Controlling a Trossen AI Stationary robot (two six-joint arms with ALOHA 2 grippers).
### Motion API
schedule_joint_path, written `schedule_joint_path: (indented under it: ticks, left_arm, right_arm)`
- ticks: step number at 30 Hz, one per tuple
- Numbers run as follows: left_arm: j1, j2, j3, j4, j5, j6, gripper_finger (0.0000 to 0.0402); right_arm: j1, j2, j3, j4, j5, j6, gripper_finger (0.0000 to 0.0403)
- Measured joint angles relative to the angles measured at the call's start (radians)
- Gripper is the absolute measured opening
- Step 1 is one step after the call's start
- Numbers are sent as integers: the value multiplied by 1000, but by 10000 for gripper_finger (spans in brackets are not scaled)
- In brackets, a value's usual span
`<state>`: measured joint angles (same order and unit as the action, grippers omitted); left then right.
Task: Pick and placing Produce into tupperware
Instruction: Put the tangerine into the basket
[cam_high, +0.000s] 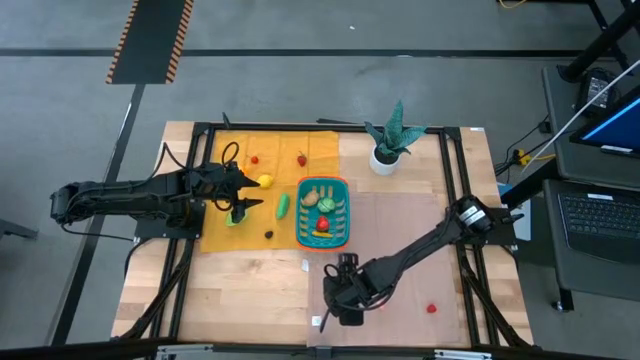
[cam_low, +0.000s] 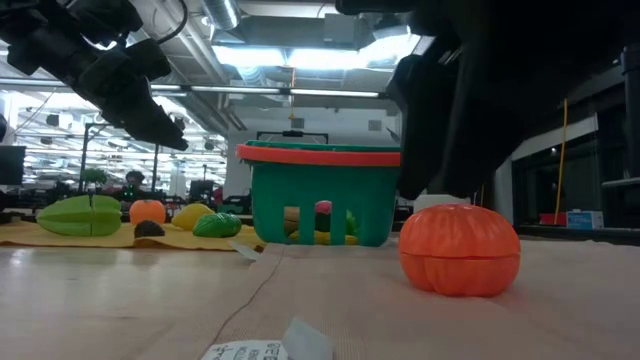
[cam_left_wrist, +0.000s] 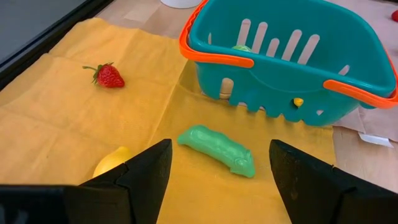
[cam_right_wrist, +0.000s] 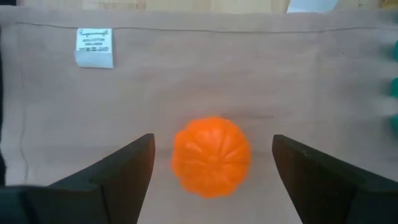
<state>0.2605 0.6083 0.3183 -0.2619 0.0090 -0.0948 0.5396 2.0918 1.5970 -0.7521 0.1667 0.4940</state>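
Currently the right gripper (cam_right_wrist: 211, 180) hangs low over the tan cloth (cam_right_wrist: 186, 74) near the table's front edge, its fingers (cam_right_wrist: 118, 171) spread wide on either side of an orange toy pumpkin (cam_right_wrist: 211, 155) without touching it. The pumpkin sits upright on the cloth, well apart from the teal basket (cam_high: 323, 212) with the orange rim. A white label (cam_right_wrist: 94, 47) lies on the cloth beyond it.

The left gripper (cam_left_wrist: 217, 171) hovers over the yellow cloth (cam_left_wrist: 74, 118) beside the basket, fingers likewise parted and empty. Between them, ahead, lies a green pea pod (cam_left_wrist: 217, 150), just beside the basket's slotted wall. A strawberry (cam_left_wrist: 108, 76) rests farther off on the same cloth, and a yellow lemon (cam_left_wrist: 113, 163) shows near one finger.

Several pieces of produce (cam_high: 320, 208) already lie inside the basket. A potted green plant (cam_high: 390, 140) stands behind it.
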Motion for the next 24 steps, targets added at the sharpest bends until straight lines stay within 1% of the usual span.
schedule_joint_path:
  ticks: [2,8,14,24]
  left_arm:
    - [0,0,0,0,0,0,261]
    - [0,0,0,0,0,0,261]
    - [0,0,0,0,0,0,261]
    - [0,0,0,0,0,0,261]
  right_arm:
    - [7,0,0,0,2,10,324]
    - [25,14,-1,-1,68,25,324]
    - [24,62,-2,-4,68,25,324]
    - [24,63,-1,-12,67,25,324]
